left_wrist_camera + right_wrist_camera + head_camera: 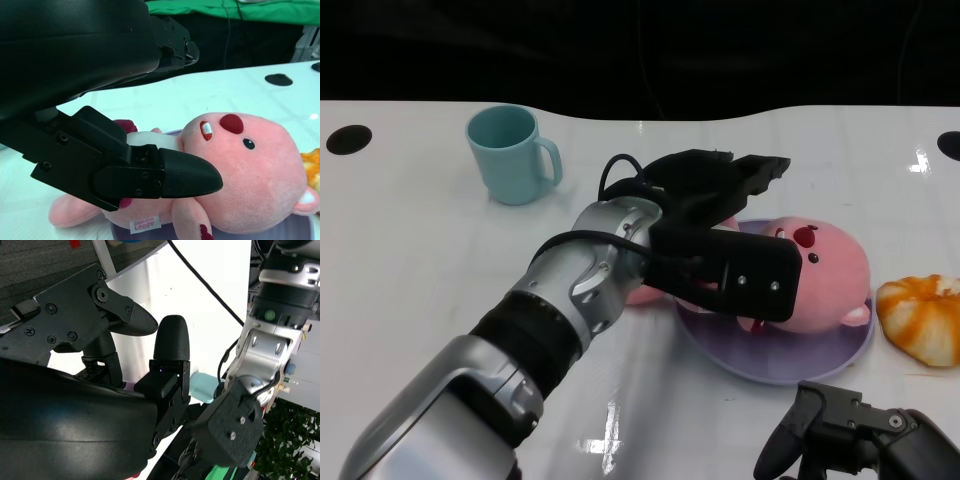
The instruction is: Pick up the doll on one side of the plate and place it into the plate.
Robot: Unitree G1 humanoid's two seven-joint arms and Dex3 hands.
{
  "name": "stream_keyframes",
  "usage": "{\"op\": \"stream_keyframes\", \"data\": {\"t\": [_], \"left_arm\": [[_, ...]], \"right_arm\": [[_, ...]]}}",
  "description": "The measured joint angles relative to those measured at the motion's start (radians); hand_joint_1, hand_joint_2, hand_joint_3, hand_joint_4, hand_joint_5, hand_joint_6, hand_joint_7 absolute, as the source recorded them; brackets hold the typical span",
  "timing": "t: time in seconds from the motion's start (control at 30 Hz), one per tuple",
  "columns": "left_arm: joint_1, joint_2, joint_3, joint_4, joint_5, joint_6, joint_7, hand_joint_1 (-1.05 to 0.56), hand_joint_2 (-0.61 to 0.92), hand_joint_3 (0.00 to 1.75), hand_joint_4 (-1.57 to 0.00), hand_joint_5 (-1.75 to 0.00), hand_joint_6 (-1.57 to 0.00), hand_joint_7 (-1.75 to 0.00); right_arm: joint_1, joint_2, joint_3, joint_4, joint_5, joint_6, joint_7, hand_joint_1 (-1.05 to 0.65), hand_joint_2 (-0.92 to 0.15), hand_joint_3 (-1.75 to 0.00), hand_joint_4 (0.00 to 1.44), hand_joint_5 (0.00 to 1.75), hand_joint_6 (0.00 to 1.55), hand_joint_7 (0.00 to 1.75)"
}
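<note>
A pink plush doll (825, 265) lies on its side on the purple plate (790, 365), its head toward the right. My left hand (720, 230) hovers right over the doll's body, its fingers spread and reaching past the doll. In the left wrist view the thumb (165, 175) sits in front of the doll (250, 170)'s white belly, while the other fingers (170, 45) stand well above it. The plate (300, 230)'s rim shows under the doll. My right hand (850, 430) rests low at the front right, holding nothing, with its fingers (170, 340) closed.
A teal mug (515, 152) stands at the back left. An orange and white plush (925, 315) lies just right of the plate. A dark hole (348, 138) marks the table's far left; the table's back edge runs along the dark background.
</note>
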Motion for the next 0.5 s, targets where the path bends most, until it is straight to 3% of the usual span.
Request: {"op": "stream_keyframes", "data": {"t": [0.5], "left_arm": [[0.270,0.135,0.128,-0.506,-0.134,0.075,-0.179,-0.91,0.92,0.49,-0.10,-0.09,-0.13,-0.06]], "right_arm": [[0.000,-0.009,-0.018,0.003,0.003,-0.011,0.012,-0.15,-0.56,-1.04,0.64,1.65,0.60,1.30]]}}
